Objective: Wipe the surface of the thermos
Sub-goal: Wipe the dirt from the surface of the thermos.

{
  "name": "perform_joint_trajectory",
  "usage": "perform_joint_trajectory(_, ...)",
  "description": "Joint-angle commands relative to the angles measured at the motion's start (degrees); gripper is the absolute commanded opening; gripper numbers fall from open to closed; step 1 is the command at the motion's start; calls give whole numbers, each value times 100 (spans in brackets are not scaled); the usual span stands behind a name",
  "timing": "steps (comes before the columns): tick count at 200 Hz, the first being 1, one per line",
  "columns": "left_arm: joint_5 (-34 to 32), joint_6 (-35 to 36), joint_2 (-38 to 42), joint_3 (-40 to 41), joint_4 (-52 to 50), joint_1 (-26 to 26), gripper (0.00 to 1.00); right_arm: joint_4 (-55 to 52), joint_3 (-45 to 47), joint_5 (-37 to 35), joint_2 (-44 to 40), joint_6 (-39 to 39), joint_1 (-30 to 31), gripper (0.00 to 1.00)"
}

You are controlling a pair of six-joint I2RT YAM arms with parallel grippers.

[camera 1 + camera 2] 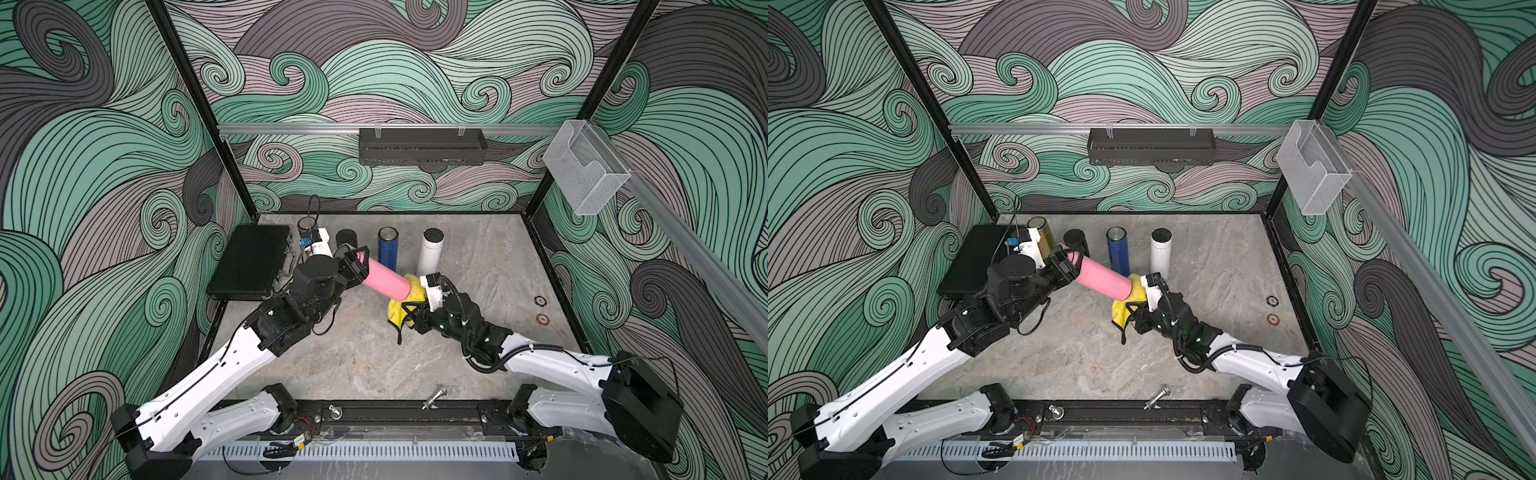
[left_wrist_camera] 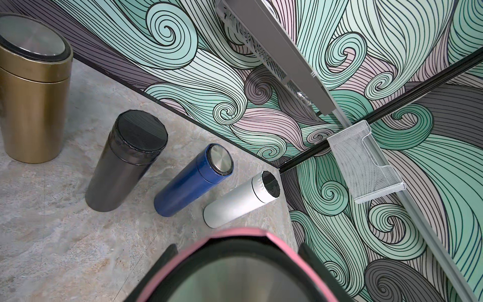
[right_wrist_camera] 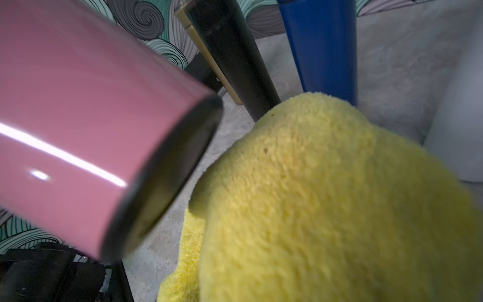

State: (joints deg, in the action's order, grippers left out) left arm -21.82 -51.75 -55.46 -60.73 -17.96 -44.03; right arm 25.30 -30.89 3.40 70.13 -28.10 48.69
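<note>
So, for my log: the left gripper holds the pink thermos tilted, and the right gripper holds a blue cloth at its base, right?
The cloth by the pink thermos is yellow, not blue, as the right wrist view shows; the rest stands.

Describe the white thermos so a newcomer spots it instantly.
On the grey marbled tabletop, a row of upright flasks stands along the far edge. The white cylindrical thermos is the end one on the right arm's side, beside the blue cylindrical thermos. It alone is white, with a dark top.
</note>
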Motion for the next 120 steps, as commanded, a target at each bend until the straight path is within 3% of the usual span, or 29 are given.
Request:
perform_joint_trajectory(1, -68, -71, 82, -147, 467, 78, 0, 760, -319, 290, -10, 118, 18, 0)
perform_joint_trajectory(75, -366, -46, 97, 26, 302, 189, 0, -449, -458, -193, -1251, 455, -62, 0)
perform_joint_trajectory(120, -151, -143, -47, -70, 293, 202, 0, -1201, -245, -672, -2118, 257, -53, 0)
